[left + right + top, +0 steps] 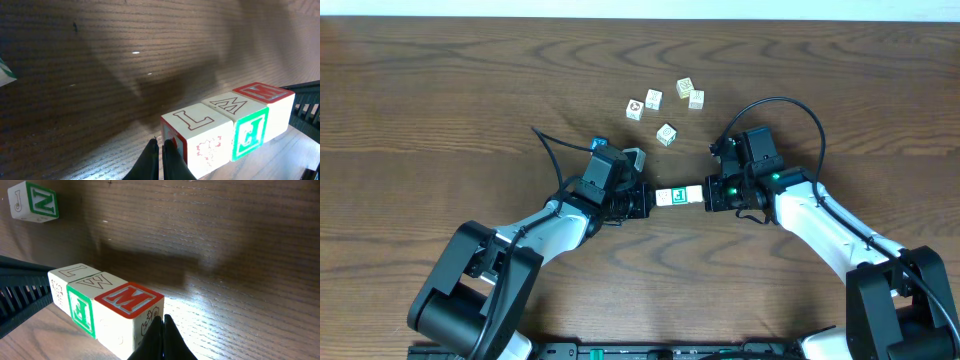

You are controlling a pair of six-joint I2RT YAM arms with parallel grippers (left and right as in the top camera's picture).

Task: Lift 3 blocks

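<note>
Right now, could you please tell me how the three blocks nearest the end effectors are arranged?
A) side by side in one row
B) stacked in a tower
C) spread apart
A: the three blocks form one touching row between the left end effector and the right end effector.

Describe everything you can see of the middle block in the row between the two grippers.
The middle block is a small cream wooden cube: outlined W on one side, green top face with a white mark. It sits level, pressed between the L block and the red M block, seemingly raised above the table.
</note>
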